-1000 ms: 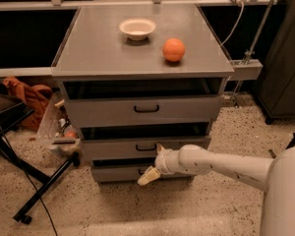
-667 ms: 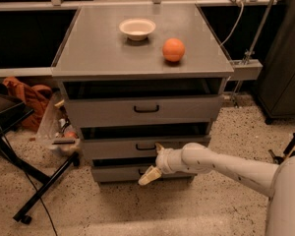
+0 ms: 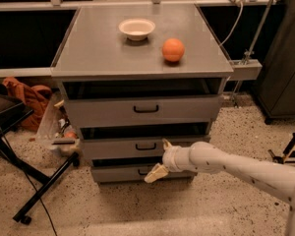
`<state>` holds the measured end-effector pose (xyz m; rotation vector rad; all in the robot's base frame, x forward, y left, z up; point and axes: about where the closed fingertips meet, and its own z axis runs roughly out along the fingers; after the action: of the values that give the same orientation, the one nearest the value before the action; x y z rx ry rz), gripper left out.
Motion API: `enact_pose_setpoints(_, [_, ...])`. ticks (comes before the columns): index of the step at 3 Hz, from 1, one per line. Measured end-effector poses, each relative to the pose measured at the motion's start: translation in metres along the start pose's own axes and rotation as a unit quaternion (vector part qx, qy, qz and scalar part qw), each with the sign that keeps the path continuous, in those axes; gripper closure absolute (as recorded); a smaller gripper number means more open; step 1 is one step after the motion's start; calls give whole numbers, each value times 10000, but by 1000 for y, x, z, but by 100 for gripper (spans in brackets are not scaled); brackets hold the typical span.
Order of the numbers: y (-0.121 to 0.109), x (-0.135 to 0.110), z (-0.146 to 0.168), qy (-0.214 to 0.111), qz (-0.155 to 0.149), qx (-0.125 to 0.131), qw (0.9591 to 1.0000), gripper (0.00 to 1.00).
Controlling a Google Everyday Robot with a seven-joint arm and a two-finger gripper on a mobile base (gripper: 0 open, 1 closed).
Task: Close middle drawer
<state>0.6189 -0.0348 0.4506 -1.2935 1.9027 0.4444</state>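
Speckled floor (image 3: 226,205), grey cabinet (image 3: 98,48), dark cupboard (image 3: 285,73)

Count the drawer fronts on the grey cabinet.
3, stacked: the top drawer, the middle drawer beneath it, and the lowest drawer. The open tool is in front of the lower two, right of centre. None seems hidden.

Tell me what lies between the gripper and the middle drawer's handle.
Nothing. In the camera view, only bare grey drawer front separates the gripper, low on the right, from the handle of the middle drawer.
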Motion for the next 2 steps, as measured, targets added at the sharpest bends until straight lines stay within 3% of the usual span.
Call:
enact_pose_setpoints(1, [-7, -19, -63, 83, -212, 437, 9988, 0])
enact_pose_setpoints(2, [-9, -40, -114, 251, -362, 569, 9974, 0])
